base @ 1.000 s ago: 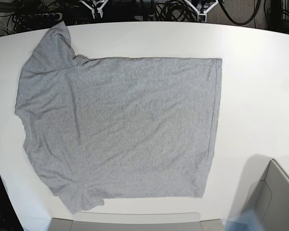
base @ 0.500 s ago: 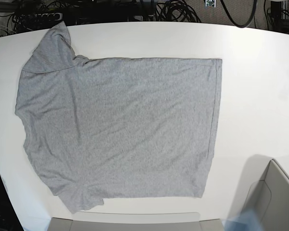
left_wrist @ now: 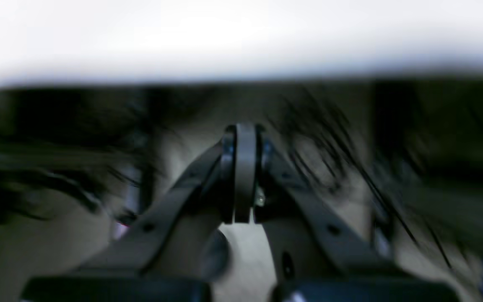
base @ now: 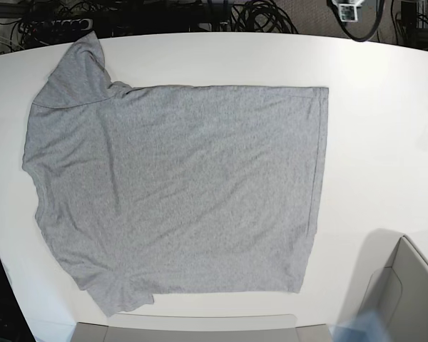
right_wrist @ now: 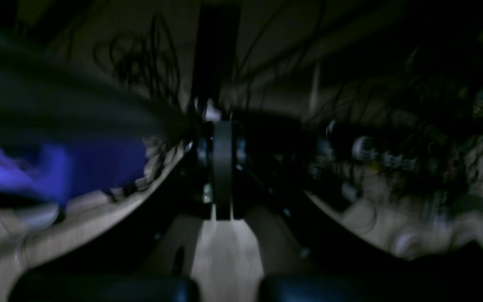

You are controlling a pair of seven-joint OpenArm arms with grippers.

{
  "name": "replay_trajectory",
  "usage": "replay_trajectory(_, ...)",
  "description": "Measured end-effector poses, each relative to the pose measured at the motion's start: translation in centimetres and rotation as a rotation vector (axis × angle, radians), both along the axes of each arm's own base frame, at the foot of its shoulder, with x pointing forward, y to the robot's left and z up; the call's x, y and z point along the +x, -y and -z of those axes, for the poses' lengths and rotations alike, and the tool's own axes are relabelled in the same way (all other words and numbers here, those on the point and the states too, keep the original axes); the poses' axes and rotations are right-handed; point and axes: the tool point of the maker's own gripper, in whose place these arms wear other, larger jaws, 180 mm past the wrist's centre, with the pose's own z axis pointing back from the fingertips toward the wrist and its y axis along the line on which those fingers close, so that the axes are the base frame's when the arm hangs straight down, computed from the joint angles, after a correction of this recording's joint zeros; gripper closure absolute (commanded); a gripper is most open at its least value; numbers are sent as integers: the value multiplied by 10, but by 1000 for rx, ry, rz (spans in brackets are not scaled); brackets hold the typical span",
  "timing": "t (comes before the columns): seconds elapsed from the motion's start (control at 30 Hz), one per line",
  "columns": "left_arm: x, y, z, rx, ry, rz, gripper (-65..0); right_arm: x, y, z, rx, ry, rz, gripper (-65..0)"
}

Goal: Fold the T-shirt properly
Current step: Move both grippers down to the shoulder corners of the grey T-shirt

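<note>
The table is white and curved at its far edge, with a tangle of dark cables beyond that edge. Most of its middle and left part is covered by the T-shirt.

The T-shirt lies spread flat, plain grey side up, no lettering showing. The collar end is at the left of the base view, the hem at the right, running straight down the table. One sleeve points toward the far left corner; the other sleeve lies near the front edge. Light wrinkles only; no fold has been made.

A pale box stands at the front right corner, clear of the shirt.

The left gripper is seen only from its wrist camera: jaws pressed together, nothing between them, cables and floor blurred behind. The right gripper reads the same: jaws together, empty, in a dark and blurred view. Neither touches the cloth, and neither shows above the table in the base view, save a small white part at the far edge that cannot be identified with certainty.

Judgement: the work stands at its start, garment laid out and folding not begun. The next move calls for both arms to come over the table, open their jaws, and pinch one long side, probably at a sleeve and the matching hem corner, taking only the cloth intended.
</note>
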Motion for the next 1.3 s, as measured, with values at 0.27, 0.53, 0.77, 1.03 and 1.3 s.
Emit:
replay_trajectory(0.27,63,6,-73,30,214,41,-3,57,15,-84,90,167,70,-26)
replay_trajectory(0.53,64,37,-60,-55,191,75,-4,75,52,-85,124,117,169,-125)
replay_trajectory(0.77,81,64,-59,-120,230,112,-5,106,93,-99,243,155,347,-140)
replay_trajectory(1.03,92,72,-62,-136,264,126,-127,130,115,-123,360,136,287,-269)
replay_trajectory(1.3,102,89,-61,-178,277,152,-151,105,195,-88,146,12,323,-269)
